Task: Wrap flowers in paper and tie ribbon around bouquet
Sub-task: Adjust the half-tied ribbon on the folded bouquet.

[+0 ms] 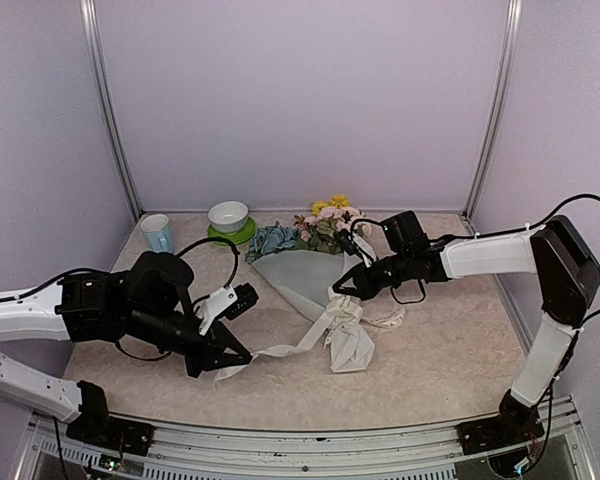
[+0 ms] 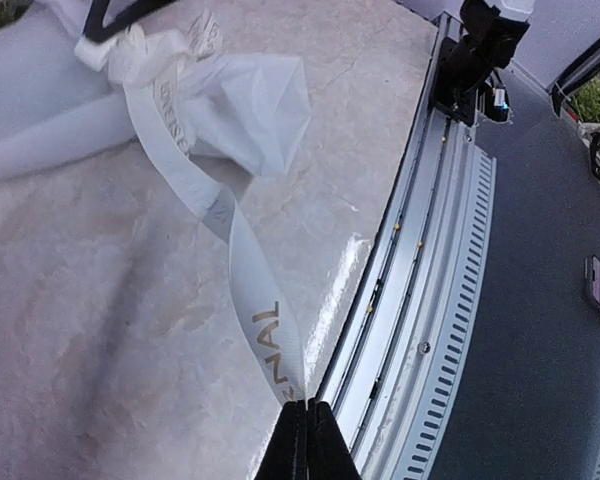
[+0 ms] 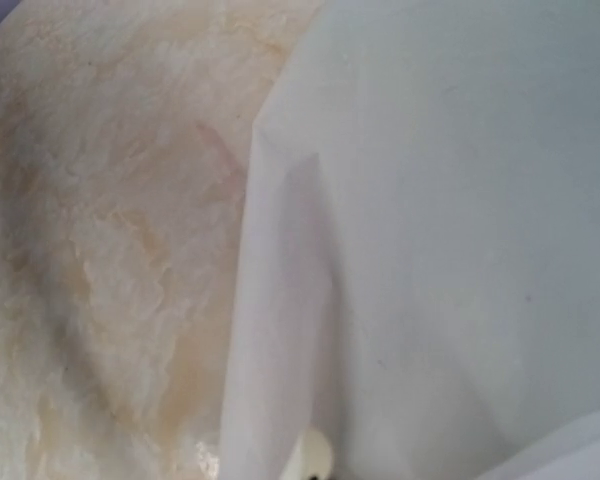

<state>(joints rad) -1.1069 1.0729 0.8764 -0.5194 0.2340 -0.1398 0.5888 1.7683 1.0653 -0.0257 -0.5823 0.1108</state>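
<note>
bouquet (image 1: 305, 280) mid tabletop (image 1: 450, 350), flowers (image 1: 325, 225) at far end, ribbon (image 1: 280, 352) trailing near-left off its neck, cup (image 1: 158, 233) and bowl (image 1: 228, 216) far-left

This looks like a robot lab. Plain purple walls (image 1: 300, 100) and metal poles (image 1: 110, 110) close in a small table (image 1: 450, 350). A left arm (image 1: 20, 320) and a right arm (image 1: 490, 255) are bolted to a metal rail (image 1: 330, 445) at its near edge. Black wires (image 1: 215, 243) loop off them.

Lilac walls (image 1: 300, 100), marbled beige tabletop (image 1: 450, 350), metal posts (image 1: 108, 110)
</note>
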